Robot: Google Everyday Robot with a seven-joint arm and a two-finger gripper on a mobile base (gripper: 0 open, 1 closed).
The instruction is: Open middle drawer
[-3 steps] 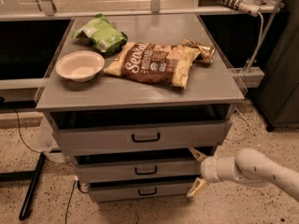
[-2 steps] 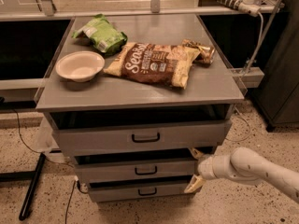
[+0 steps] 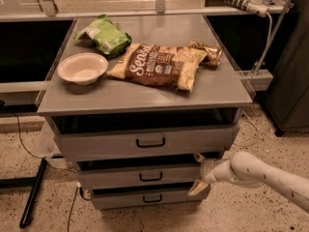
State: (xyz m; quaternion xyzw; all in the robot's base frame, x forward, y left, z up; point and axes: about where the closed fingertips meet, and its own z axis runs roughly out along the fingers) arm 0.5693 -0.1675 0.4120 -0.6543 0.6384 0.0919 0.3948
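Grey middle drawer: your gripper sits at its right end, fingers spread above and below the front, probably to pull by the edge, not the handle.

The claw beside the middle drawer has its arm cropped.

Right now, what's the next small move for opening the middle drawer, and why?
Probably close the gripper on the right edge of the grey flat-fronted middle drawer: it sits at the drawer front's right end, fingers spread, not at the handle.
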